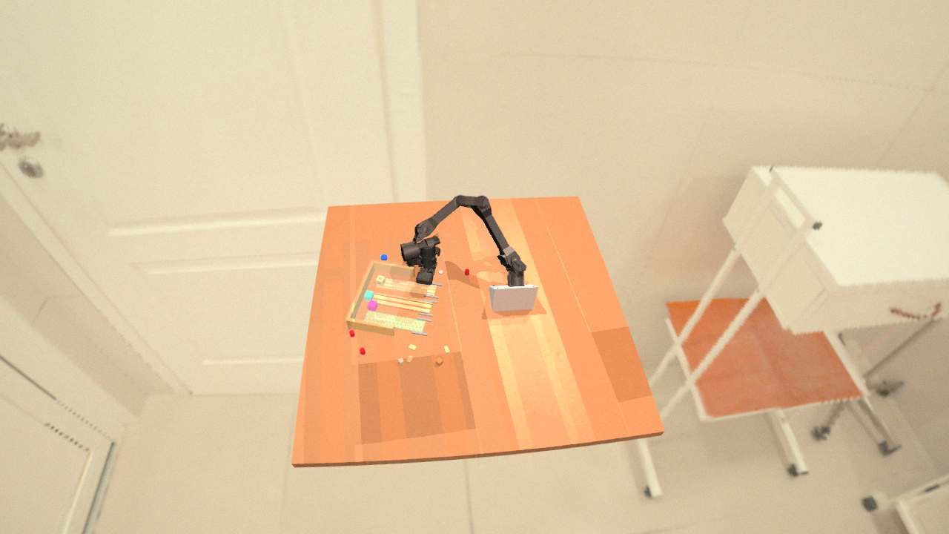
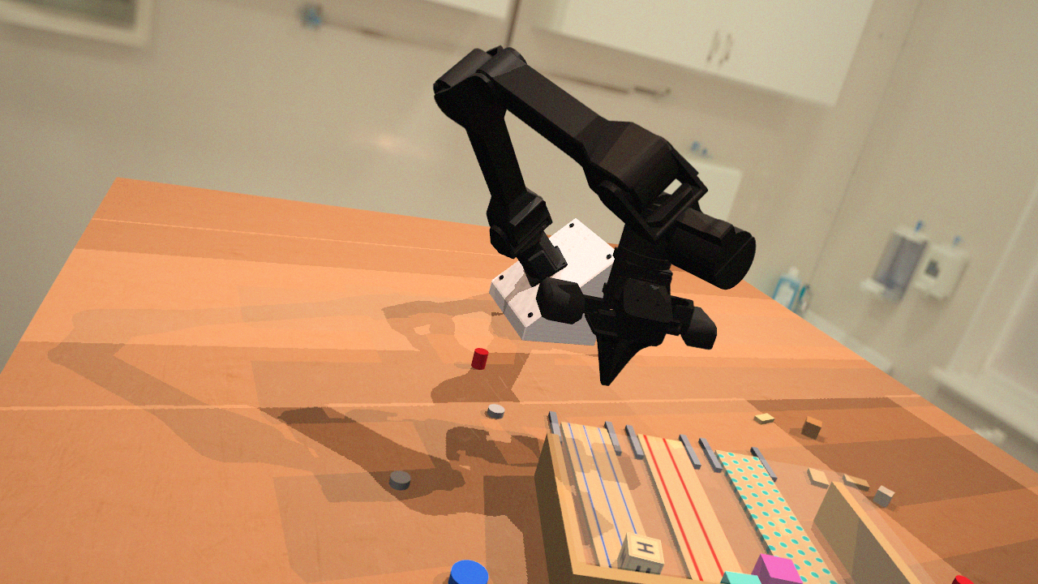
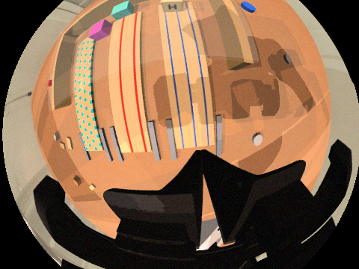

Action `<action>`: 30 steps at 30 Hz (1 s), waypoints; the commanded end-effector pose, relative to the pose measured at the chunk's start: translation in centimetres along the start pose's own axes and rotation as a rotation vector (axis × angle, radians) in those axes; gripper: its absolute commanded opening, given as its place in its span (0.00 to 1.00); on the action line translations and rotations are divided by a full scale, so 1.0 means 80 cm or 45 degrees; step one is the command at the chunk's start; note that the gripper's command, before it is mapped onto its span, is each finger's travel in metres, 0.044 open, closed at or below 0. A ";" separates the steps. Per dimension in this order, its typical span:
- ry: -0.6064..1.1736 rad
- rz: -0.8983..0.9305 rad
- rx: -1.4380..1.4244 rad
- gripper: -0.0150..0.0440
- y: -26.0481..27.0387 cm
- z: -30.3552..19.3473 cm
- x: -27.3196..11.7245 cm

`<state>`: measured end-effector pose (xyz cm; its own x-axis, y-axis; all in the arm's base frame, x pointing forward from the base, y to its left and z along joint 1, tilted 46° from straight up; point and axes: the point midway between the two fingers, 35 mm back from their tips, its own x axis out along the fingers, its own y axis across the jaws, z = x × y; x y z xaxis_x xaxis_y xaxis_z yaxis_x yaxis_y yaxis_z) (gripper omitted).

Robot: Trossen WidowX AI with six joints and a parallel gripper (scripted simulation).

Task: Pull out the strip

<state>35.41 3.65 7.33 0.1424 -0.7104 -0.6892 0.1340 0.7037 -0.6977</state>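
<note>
The labelled cube [image 1: 379, 279] [image 2: 641, 553] [image 3: 173, 7], pale with a black H, sits on the far end of the blue-striped strip [image 2: 596, 479] [image 3: 187, 75]. The red-striped strip [image 2: 679, 475] [image 3: 128, 75] lies beside it, then the teal-dotted strip [image 2: 769, 500] [image 3: 84, 82]. A teal cube [image 1: 368, 295] [image 3: 123, 10] and a magenta cube [image 1: 372, 305] [image 2: 776, 568] [image 3: 100, 31] stand near the far ends of those strips. My gripper [image 2: 605, 381] [image 3: 200, 155] is shut and empty, pointing down above the table, near the close end of the blue-striped strip in the wrist view.
Wooden walls [image 2: 555, 493] [image 3: 239, 45] flank the strips, and grey guide bars [image 2: 553, 422] [image 3: 218, 134] stand beside their near ends. A red cylinder [image 2: 479, 358] and a grey disc [image 2: 495, 411] [image 3: 258, 139] lie near the arm. A blue disc [image 1: 383, 256] [image 2: 468, 572] [image 3: 248, 7] lies outside the walls.
</note>
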 end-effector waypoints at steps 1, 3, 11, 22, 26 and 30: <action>0.013 0.003 0.007 0.25 0.000 0.001 0.008; 0.013 0.003 0.007 0.25 0.000 0.001 0.012; 0.012 0.004 0.007 0.25 0.001 0.003 0.029; 0.012 0.003 0.007 0.25 0.001 0.005 0.051; 0.012 0.002 0.008 0.25 0.001 0.005 0.060; 0.011 0.001 0.008 0.25 0.001 0.004 0.068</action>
<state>36.52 0.40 4.02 0.1356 -0.7053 -0.6959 0.1435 0.7089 -0.6905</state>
